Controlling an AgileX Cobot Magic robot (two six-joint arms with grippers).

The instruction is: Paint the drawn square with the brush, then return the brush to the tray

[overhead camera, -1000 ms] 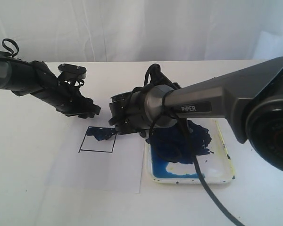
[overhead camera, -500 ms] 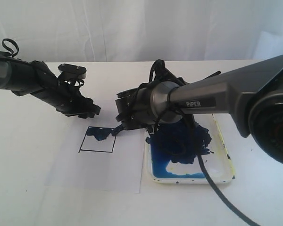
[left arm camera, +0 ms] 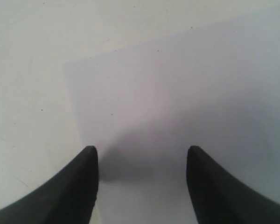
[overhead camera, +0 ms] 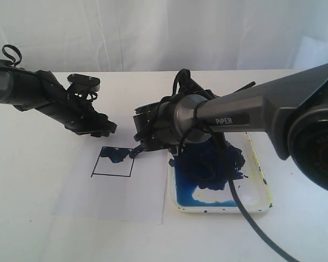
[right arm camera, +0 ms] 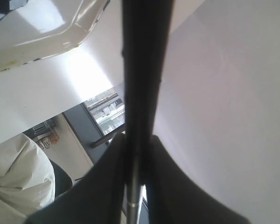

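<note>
Right wrist view showed the right fingers (right arm camera: pixel 177 186) clamped on the brush (right arm camera: pixel 140 70), which looked a thin, light, stiff stick, likely best held mid-handle. The left fingers (left arm camera: pixel 70 191) stood apart.

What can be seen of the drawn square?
The square is a thin black outline drawn on a white paper sheet, left of the tray. In the exterior view it looks slanted. Dark blue paint blotches its far strip, and the nearer part is blank white. The brush, held by the right gripper, has its tip at the square's far right corner, apparently touching the paint there.
</note>
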